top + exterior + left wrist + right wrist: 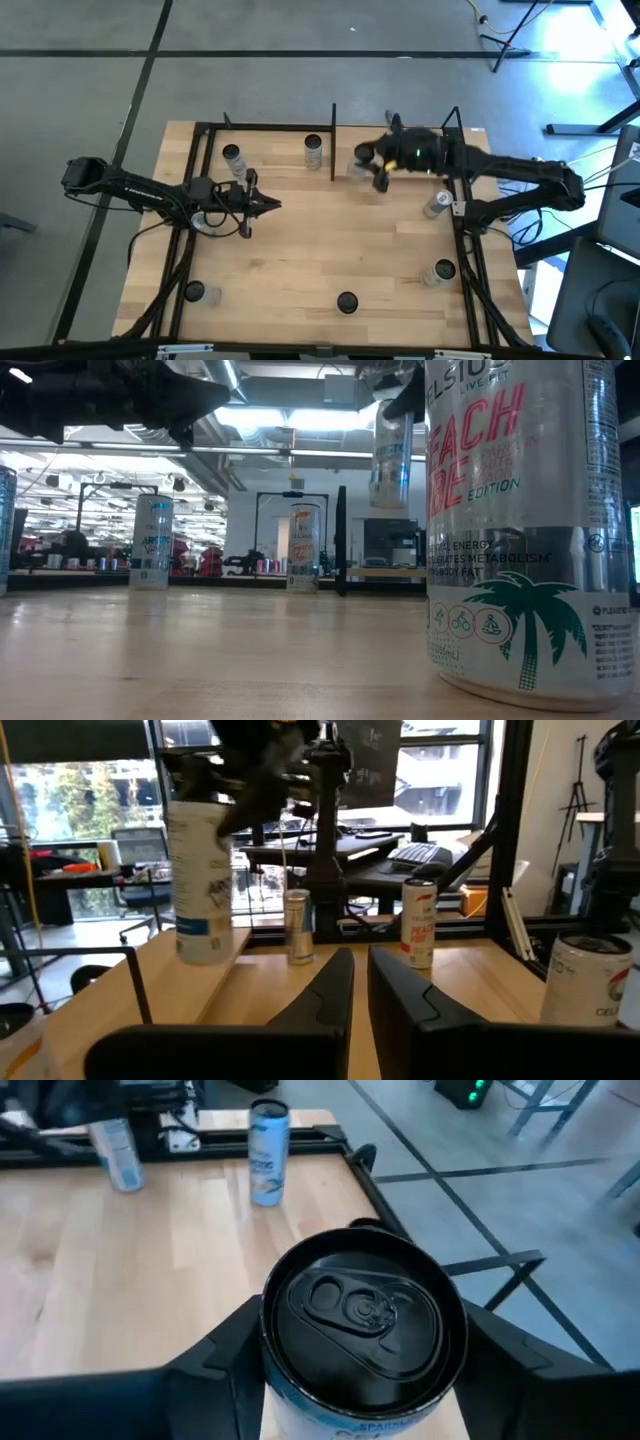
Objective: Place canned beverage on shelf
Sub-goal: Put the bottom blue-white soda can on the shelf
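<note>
Dark right end effector (350,1370) grips can (362,1320) (lifted, upright).

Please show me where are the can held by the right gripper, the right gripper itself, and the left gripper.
held can (365,1325): right wrist view, black lid.
right gripper (365,1355): right wrist view, midway between fingertips.
left gripper (362,982): left wrist view, midway between shut fingertips.

Grey floor (300,30) with dark seams; windows (90,800); desk (400,855); ceiling lights (290,418).

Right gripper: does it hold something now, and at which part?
Yes. The right gripper holds a can by its side wall just below the top rim, jaws on opposite sides.
</note>
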### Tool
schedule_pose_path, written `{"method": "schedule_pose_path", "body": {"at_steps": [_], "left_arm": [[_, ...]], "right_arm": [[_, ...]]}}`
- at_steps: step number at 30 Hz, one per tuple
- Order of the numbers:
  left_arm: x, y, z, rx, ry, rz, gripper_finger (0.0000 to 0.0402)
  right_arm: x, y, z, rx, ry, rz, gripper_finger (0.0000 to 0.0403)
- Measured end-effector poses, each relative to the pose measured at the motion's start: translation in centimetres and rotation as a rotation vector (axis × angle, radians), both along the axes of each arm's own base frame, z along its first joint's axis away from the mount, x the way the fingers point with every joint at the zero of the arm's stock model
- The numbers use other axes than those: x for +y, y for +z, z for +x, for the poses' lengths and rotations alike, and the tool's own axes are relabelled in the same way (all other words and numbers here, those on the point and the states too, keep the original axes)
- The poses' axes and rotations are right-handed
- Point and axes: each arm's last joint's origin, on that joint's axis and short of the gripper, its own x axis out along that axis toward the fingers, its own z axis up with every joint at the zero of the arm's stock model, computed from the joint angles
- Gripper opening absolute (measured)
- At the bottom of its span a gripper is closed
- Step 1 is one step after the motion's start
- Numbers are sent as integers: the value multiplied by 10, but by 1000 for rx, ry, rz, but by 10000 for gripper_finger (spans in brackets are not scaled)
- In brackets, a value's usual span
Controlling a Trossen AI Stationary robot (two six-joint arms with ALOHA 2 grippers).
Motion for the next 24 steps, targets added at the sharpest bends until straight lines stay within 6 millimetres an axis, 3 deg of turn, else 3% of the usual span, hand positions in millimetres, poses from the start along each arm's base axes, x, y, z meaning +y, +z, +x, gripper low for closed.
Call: {"method": "schedule_pose_path", "body": {"at_steps": [5,10,18,24], "left_arm": [[0,0,0,1,14,-1,14],[0,0,0,0,15,0,14],[3,0,0,-5,33,-1,14],[3,0,0,0,34,0,14]], "right_arm": [[-43,-2,-15,3,2,26,214],[-76,-12,-17,-12,11,61,214],[-120,-40,2,-19,3,75,214],[-140,-57,20,19,23,133,214]]}}
